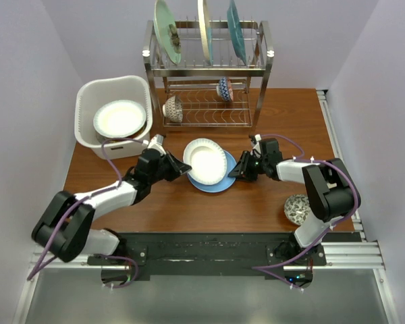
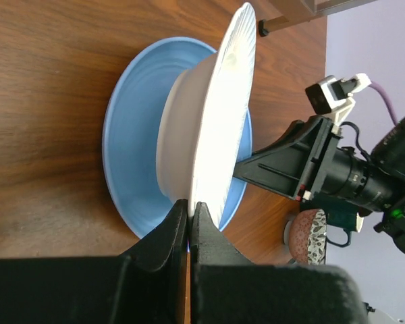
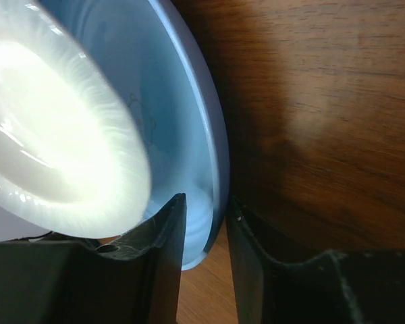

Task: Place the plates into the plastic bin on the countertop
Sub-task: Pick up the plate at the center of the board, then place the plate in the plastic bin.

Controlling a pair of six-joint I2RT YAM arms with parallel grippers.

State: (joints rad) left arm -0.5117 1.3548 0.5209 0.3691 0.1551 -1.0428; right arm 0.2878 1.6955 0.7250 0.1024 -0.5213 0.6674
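Observation:
A white plate (image 1: 204, 160) is held tilted above a blue plate (image 1: 220, 182) in the middle of the countertop (image 1: 256, 202). My left gripper (image 1: 184, 169) is shut on the white plate's left rim; in the left wrist view the fingers (image 2: 190, 202) pinch the edge of the white plate (image 2: 219, 115) over the blue plate (image 2: 131, 135). My right gripper (image 1: 235, 170) is at the blue plate's right edge. In the right wrist view its fingers (image 3: 206, 206) stand slightly apart with the rim of the blue plate (image 3: 182, 121) between them. The plastic bin (image 1: 88, 91) at back left holds a pale plate (image 1: 119, 118).
A metal wire rack (image 1: 256, 67) at the back holds three upright plates on top and two small bowls (image 1: 173, 108) on its lower tier. A patterned bowl (image 1: 297, 209) sits on the wood beside the right arm's base.

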